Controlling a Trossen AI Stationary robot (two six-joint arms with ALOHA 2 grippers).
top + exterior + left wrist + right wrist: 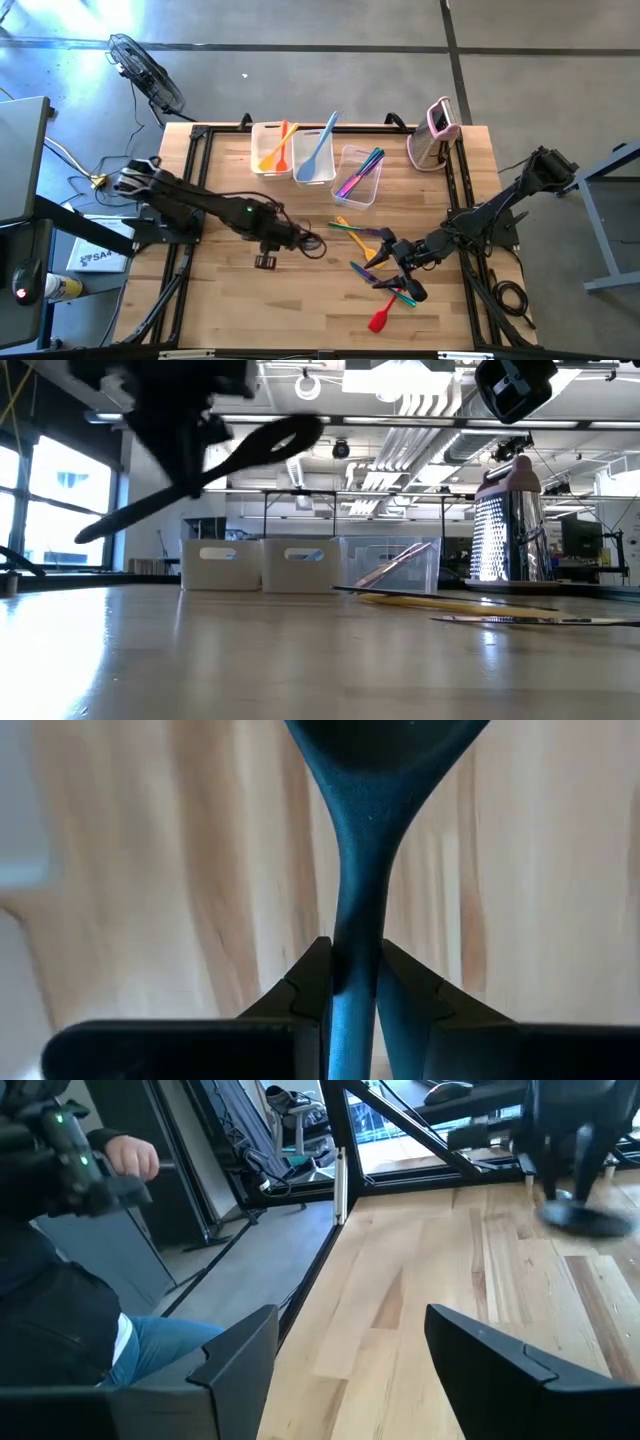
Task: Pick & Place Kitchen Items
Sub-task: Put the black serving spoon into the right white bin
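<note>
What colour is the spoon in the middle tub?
Light blue spoon, leaning out of the middle tub. The high view shows it best.

Both arms are dark, near-black, built of slim jointed links. The left arm [215, 212] carries a small green indicator light on its forearm and black cable loops near the wrist. The right arm [480, 225] trails black cabling at its base. Finger pads [505, 1370] are flat, angular, matte black plates, apparently plastic.
</note>
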